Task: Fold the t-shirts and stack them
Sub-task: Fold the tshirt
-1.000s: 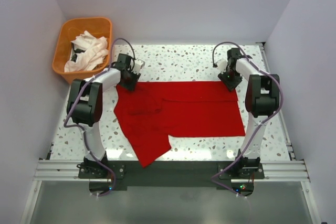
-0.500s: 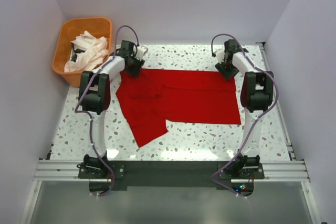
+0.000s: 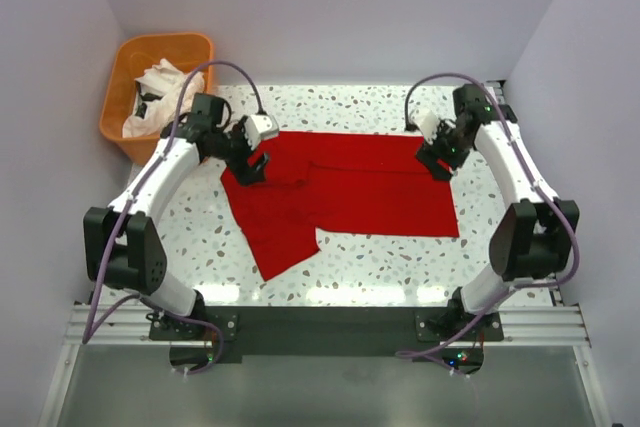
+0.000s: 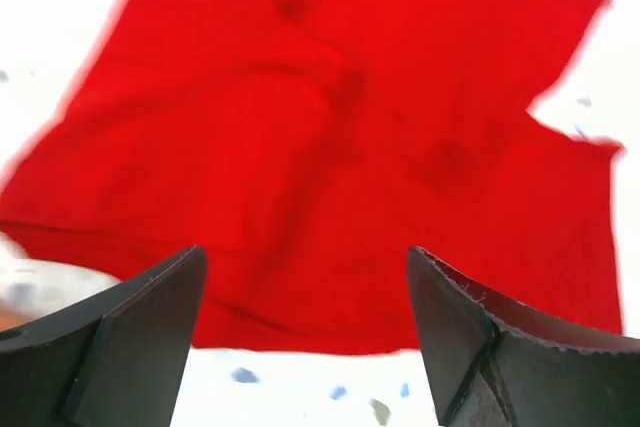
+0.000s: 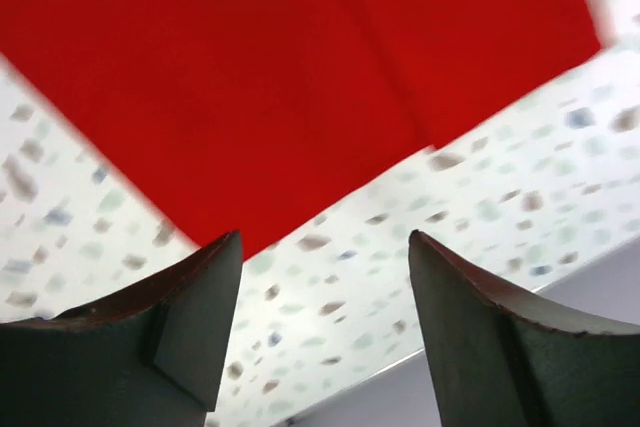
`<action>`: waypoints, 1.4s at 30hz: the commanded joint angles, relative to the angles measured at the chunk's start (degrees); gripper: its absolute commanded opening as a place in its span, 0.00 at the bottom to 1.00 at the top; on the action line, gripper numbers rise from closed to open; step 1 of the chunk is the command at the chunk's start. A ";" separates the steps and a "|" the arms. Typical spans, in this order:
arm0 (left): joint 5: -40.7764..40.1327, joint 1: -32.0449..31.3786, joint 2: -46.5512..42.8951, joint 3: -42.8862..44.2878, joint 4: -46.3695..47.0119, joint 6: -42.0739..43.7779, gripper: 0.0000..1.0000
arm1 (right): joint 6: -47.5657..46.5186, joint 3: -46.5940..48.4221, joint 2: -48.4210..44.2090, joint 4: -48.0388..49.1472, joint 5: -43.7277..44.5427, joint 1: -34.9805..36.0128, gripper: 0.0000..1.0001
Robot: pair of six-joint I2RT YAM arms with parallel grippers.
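A bright red t-shirt (image 3: 345, 192) lies spread flat on the speckled table (image 3: 350, 112), one sleeve pointing to the near left. It fills the upper part of the left wrist view (image 4: 330, 127) and of the right wrist view (image 5: 300, 57). My left gripper (image 3: 250, 164) hovers over the shirt's far left corner, jaws open and empty (image 4: 305, 347). My right gripper (image 3: 441, 163) hovers over the far right corner, also open and empty (image 5: 325, 337), with bare table between its fingers. White t-shirts (image 3: 165, 92) lie crumpled in the basket.
An orange plastic basket (image 3: 113, 97) stands at the far left, off the table's corner. Grey walls close in the back and both sides. A metal rail (image 3: 320, 322) carrying the arm bases runs along the near edge.
Both grippers opened and let go of the red shirt's far edge after drawing it away from the bases. Both have since lifted and drawn back slightly; the shirt rests flat.
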 commanded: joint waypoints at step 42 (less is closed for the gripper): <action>-5.48 -15.18 -17.82 -32.86 -1.00 9.88 0.80 | -17.30 -45.07 -10.46 19.71 10.65 -0.11 0.22</action>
